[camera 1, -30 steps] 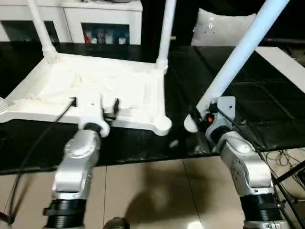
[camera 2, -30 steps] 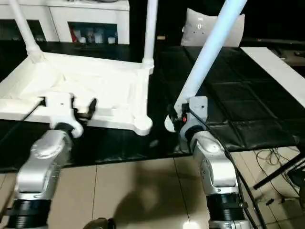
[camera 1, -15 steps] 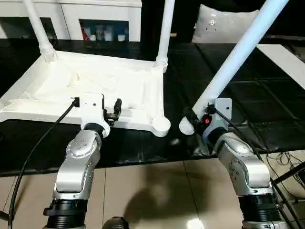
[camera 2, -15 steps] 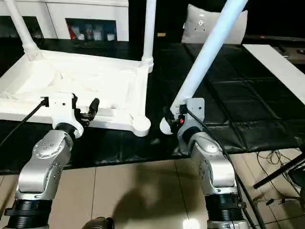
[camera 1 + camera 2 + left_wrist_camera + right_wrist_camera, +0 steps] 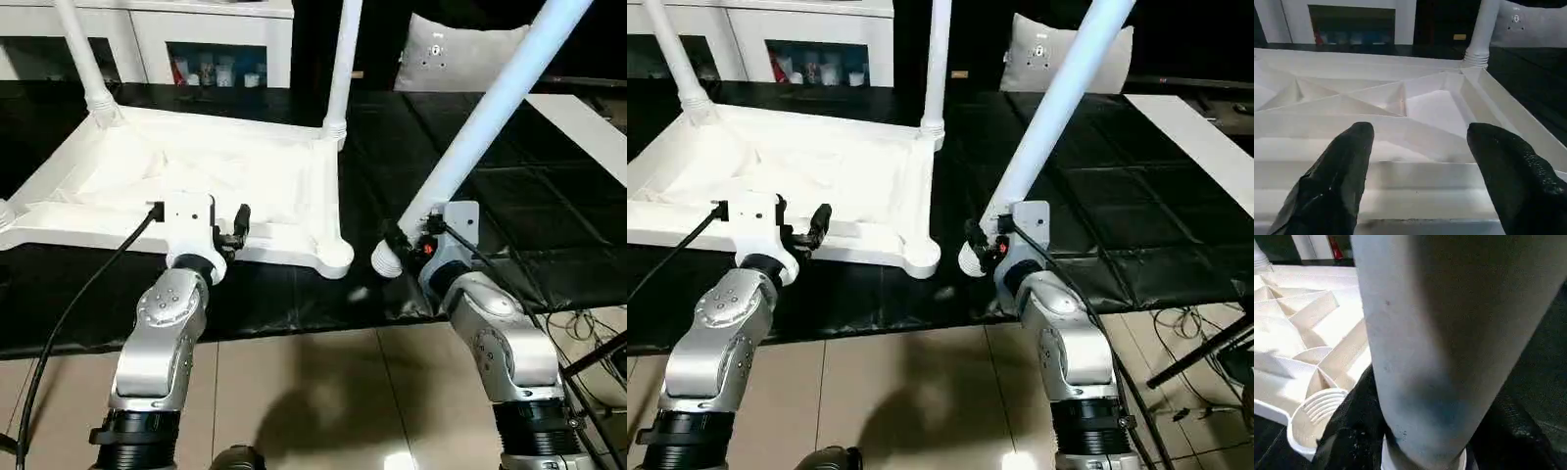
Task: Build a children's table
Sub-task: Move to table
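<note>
Three legs (image 5: 490, 117), one table top (image 5: 196, 176).

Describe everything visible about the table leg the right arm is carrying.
The held leg is a long, smooth white plastic tube, tapered. It slants up and away to the right. The right end effector grips it near its lower, threaded end, which hangs just right of the tabletop's empty near corner socket, not yet inserted.

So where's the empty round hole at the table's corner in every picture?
Left eye view: the empty corner socket sits low, near the middle.
Right eye view: low, left of middle.
Left wrist view: not in it.
Right wrist view: bottom left.
Shared landmark: the tilted leg held by the right gripper.
</note>
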You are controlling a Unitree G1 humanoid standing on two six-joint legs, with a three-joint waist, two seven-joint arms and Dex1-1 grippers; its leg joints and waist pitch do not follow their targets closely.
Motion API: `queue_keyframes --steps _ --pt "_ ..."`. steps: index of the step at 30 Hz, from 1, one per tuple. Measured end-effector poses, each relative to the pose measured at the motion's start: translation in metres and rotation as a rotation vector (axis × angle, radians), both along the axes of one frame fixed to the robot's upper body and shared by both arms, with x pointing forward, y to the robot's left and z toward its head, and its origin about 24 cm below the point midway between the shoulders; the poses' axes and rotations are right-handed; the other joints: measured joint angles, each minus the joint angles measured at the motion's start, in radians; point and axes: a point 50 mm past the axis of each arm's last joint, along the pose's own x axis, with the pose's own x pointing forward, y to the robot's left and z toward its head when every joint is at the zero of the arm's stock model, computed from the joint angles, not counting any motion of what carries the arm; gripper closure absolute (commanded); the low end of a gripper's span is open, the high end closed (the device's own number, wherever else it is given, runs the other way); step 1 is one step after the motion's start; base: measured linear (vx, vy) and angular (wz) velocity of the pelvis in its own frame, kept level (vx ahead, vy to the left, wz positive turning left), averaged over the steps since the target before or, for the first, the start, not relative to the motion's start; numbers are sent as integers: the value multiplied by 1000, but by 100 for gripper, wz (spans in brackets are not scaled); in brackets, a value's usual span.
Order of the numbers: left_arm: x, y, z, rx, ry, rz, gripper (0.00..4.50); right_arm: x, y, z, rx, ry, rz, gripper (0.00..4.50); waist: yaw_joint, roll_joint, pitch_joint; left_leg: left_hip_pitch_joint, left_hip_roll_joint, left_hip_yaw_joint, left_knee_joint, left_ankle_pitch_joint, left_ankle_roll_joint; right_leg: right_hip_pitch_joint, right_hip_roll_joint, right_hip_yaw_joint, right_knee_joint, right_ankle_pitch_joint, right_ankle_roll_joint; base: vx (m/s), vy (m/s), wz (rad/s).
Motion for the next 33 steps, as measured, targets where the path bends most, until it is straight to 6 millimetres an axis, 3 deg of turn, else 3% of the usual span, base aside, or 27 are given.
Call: queue_keyframes --steps 17,19,20,21,24,25,26,27,28,29,30,31,32,33 --pt "0 1 0 4 1 4 98 -3 13 1 -25 -11 113 263 11 -1 0 0 1 2 2 1 1 0 0 1 0 1 2 0 0 0" --pt "0 0 1 2 -5 0 98 -3 16 3 -37 -23 132 263 7 -1 -1 -10 -4 -13 2 6 9 4 -3 -16 -2 1 1 0 0 0" --pt "0 -1 2 1 -9 -4 98 -3 14 4 -46 -27 133 263 -6 1 -2 -21 -12 -36 2 14 15 6 -7 -37 -5 1 0 -8 -15 40" --pt "-1 0 2 1 -8 -3 98 -3 13 4 -52 -28 132 263 -12 0 -1 -26 -16 -48 2 18 21 8 -11 -51 -5 -1 -3 -8 -15 40" --pt "-1 1 1 1 -7 -1 98 -4 11 3 -60 -25 128 263 -23 2 0 -28 -36 -82 0 18 20 28 -21 -78 -6 -10 -1 -18 -12 40" --pt "-1 1 1 1 -6 -1 98 -4 11 1 -60 -20 127 263 -23 2 1 -27 -39 -88 0 13 14 40 -26 -89 -10 -15 7 -34 -7 32" --pt "-1 0 1 -1 -6 -4 98 -5 11 0 -63 -16 128 263 -22 2 4 -21 -36 -89 21 -26 1 60 -36 -107 -19 -18 11 -14 11 35" --pt "-1 -1 1 -3 -6 -7 98 -5 10 0 -66 -15 127 263 -25 5 8 -18 -29 -89 61 -57 -3 77 -44 -126 -26 -19 13 -14 11 35" --pt "-2 0 0 -3 -3 -4 98 -5 11 0 -60 -14 128 263 -31 12 18 1 -4 -90 153 -93 -12 100 -53 -145 -32 -22 18 -6 77 11" --pt "-5 4 -2 -3 5 9 98 -5 15 2 -34 -26 138 263 -44 28 18 50 27 -102 148 -135 -42 132 -52 -164 -35 -27 27 94 138 -9" --pt "-3 4 0 -1 -4 8 98 -5 19 5 -14 -45 147 263 -58 32 24 57 34 -90 148 -149 -25 131 -52 -165 -27 -39 30 94 138 -9" --pt "-3 6 1 3 -6 12 98 -6 24 5 -4 -46 169 263 -71 13 20 64 18 -84 135 -150 -22 111 -40 -116 0 -66 -7 134 122 -11" --pt "-3 9 1 8 -3 20 98 -7 29 5 1 -47 194 263 -83 1 15 76 0 -85 118 -150 -20 91 -23 -68 28 -83 -34 88 78 -11" --pt "-3 9 0 8 -1 20 98 -7 29 5 -1 -51 197 263 -92 -4 11 85 -8 -85 107 -149 -13 76 -11 -46 55 -83 -34 88 78 -11"
